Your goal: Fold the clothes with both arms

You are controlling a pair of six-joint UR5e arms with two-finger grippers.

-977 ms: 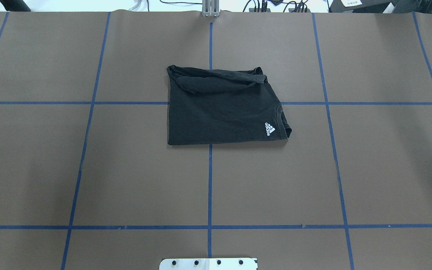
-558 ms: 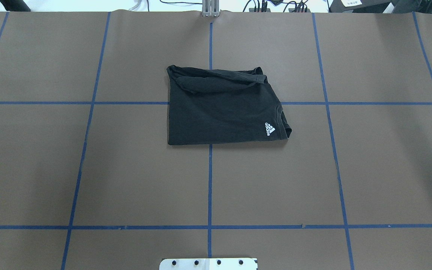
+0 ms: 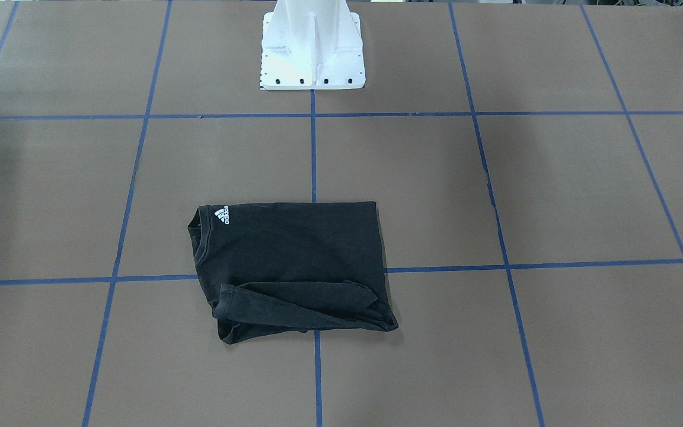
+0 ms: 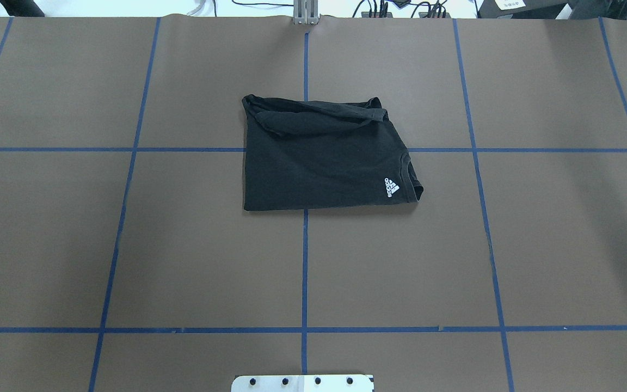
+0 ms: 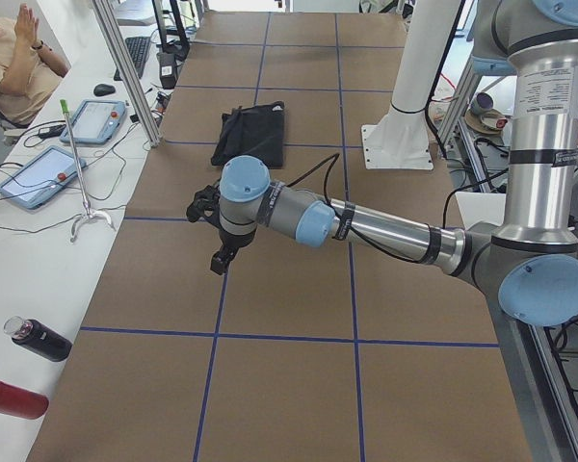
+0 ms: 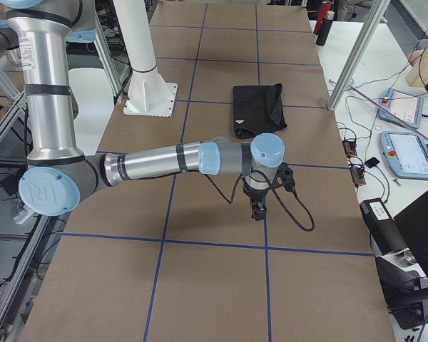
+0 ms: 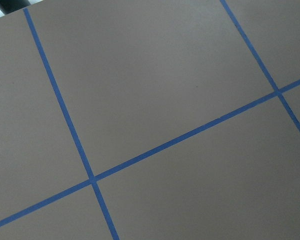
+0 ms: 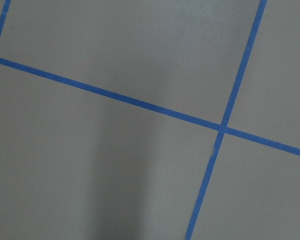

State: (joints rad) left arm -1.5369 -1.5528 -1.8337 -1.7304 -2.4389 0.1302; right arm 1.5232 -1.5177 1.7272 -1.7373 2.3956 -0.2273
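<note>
Left gripper [image 5: 222,260], right gripper [image 6: 258,209] (apart or together, cannot tell); T-shirt [image 4: 319,158] folded, edges well away

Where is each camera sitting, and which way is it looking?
Front: across the table, facing the robot; shirt, white base.
Overhead: behind the robot, looking down; shirt, base edge.
Left side: table's end; left arm near.
Right side: other end; right arm near.
Left wrist: down at blue tape; no body.
Right wrist: same.
Shared: four outer views show the shirt.
</note>
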